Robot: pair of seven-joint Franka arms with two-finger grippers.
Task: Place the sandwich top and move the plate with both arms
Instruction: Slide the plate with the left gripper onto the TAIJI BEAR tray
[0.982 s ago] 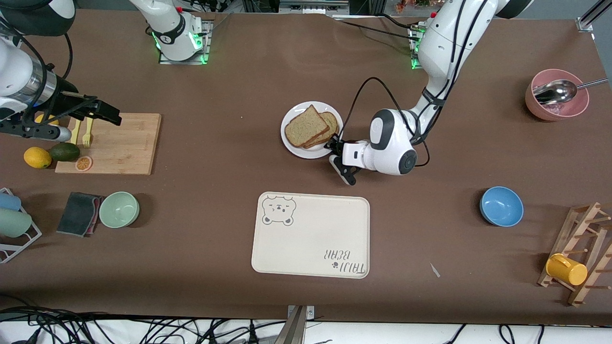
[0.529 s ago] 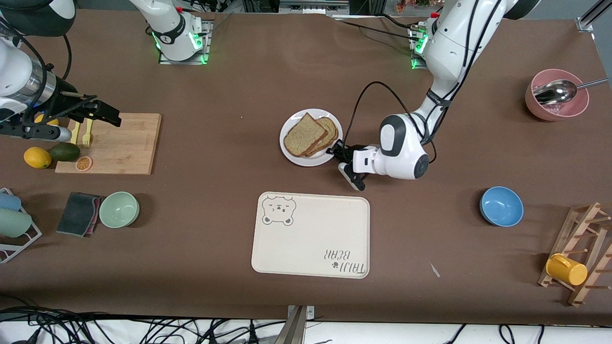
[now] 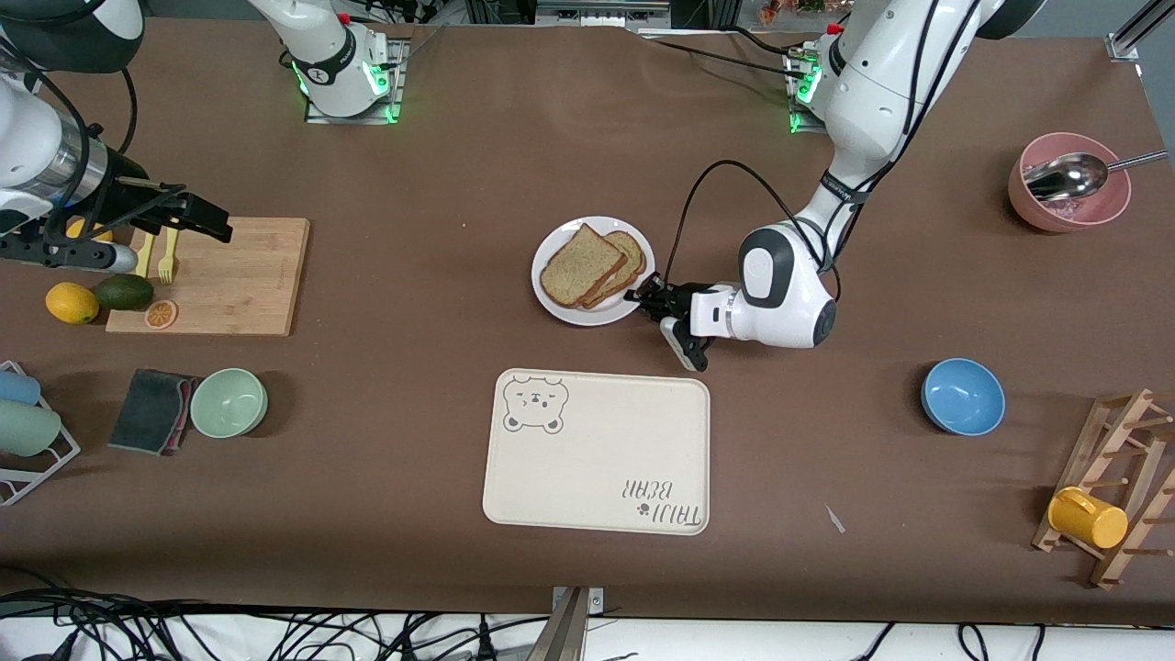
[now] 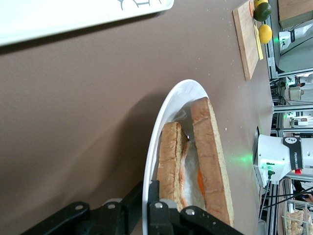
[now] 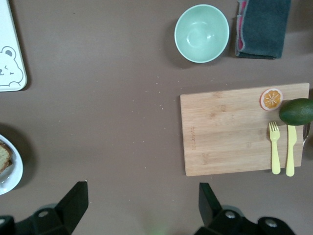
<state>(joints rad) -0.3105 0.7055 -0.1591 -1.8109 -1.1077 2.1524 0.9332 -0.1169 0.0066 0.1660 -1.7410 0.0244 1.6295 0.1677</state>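
Left end effector [image 3: 648, 300] clamps plate [image 3: 553, 292] rim; right arm waits.

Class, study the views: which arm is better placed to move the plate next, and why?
Left. The left gripper grips the plate rim, sandwich top in place; the right gripper waits open over the cutting board.

Bear tray [image 3: 597, 452] nr front; blue bowl [image 3: 963, 396], cutting board [image 3: 225, 274]
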